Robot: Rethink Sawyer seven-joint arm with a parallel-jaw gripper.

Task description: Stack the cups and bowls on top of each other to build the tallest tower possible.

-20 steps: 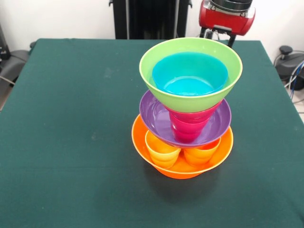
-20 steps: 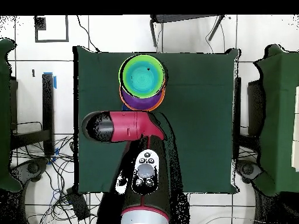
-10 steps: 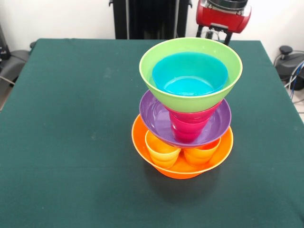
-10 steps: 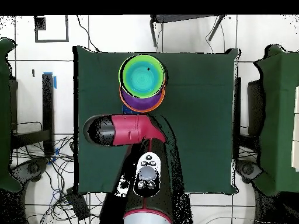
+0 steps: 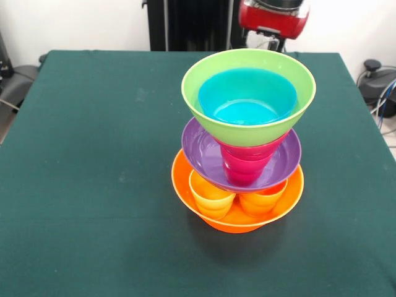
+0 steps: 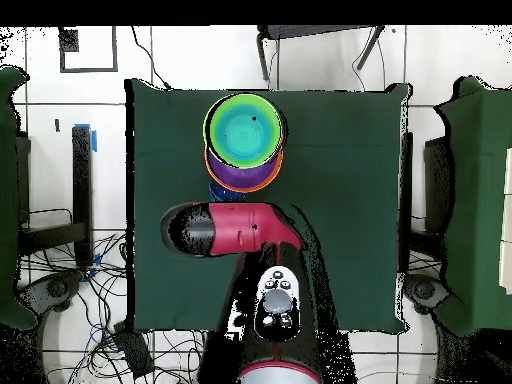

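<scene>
The tower (image 5: 242, 145) stands at frame centre: lime bowl (image 5: 248, 99) perched on a red cup (image 5: 245, 162) looks top-heavy; a nudge could topple it. The gripper is open.

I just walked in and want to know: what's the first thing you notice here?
The bright tower in the middle of the green table: a light blue bowl sits inside a lime green bowl on top. Below come a red cup, a purple bowl and the big orange bowl holding two cups.
</scene>
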